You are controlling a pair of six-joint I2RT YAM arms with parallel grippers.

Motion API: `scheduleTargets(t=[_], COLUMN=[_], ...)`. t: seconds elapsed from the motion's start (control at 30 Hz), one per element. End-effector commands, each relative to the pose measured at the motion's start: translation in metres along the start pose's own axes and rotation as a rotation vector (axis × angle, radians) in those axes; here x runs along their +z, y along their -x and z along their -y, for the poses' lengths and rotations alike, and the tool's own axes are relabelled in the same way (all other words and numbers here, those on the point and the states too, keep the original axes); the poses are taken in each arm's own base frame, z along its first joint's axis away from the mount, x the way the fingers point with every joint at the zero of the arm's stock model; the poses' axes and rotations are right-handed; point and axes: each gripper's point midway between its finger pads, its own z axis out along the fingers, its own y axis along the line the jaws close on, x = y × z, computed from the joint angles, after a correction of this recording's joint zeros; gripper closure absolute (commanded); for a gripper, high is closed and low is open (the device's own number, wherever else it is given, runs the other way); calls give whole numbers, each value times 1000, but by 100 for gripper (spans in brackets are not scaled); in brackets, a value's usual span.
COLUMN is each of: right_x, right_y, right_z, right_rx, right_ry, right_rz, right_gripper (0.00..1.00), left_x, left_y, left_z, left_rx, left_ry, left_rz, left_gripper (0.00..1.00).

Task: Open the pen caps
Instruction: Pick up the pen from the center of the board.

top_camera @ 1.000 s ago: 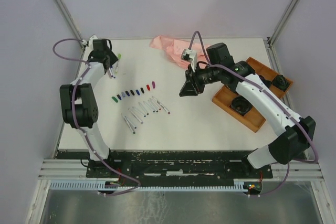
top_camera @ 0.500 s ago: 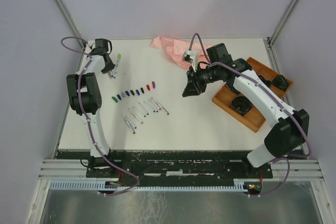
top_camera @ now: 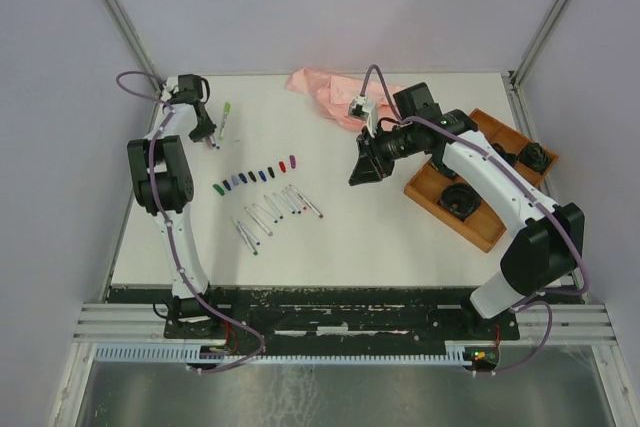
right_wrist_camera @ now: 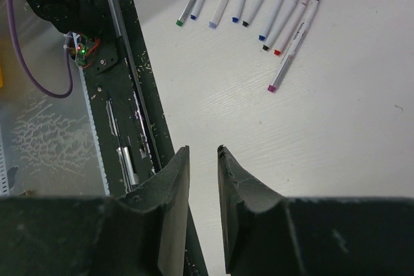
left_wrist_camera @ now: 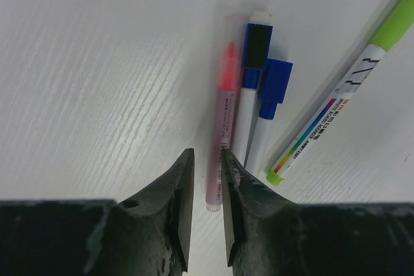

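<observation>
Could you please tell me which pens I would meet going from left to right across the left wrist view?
pink pen → black-banded blue pen → blue-capped pen → green marker

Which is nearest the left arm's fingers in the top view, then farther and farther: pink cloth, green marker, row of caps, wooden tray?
1. green marker, just beside the left fingers.
2. row of caps, toward the arms' bases.
3. pink cloth, at the far edge.
4. wooden tray, far on the right.
</observation>
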Motion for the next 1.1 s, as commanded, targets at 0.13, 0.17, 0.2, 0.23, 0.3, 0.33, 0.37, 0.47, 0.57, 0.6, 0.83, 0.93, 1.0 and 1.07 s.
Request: scheduleTargets(t=[0.13,0.17,0.2,0.23,0.3,0.33,0.37,0.47,0.57,0.6,0.83,0.93,1.0,1.07], right_x=[-3,-3,-4,-4,-4,-5,-5,-5,-7,-8,-10,-10,-10,-11], right_y=[13,13,13,14,14,14,14,15,16,16,18,17,18,18], right_z=[-5,-5,-5,-5,-6,-7,-7,-8,-9,-9,-11,-12,-14,-16], right_rx=[-33,-32,-33,-34,-34,-34,-34,-34,-35,-36,-36,-32,-31,-31], right_ry=[37,38,38,38,41,43,45,49,52,52,59,68,75,80], right_rz=[33,34,36,37,38,40,41,44,48,50,59,60,64,66], right_gripper=[70,70,70,70,70,70,70,70,70,70,70,70,70,70], left_x=[0,0,1,1,1,1,1,0,-2,-3,-26,-29,-30,-31], left_y=[9,9,9,8,7,8,7,6,4,3,-2,-22,-31,-38], left_z=[7,7,6,6,5,6,6,6,5,5,-4,-18,-24,-29], left_rx=[41,42,42,42,41,40,41,46,54,56,49,49,57,64], left_ry=[-36,-36,-35,-36,-38,-40,-41,-42,-45,-48,-51,-13,5,23], left_rz=[8,5,3,1,-8,-11,-14,-20,-26,-30,-13,-27,-43,-59], left_gripper=[69,69,69,69,69,69,69,79,86,88,90,90,90,90])
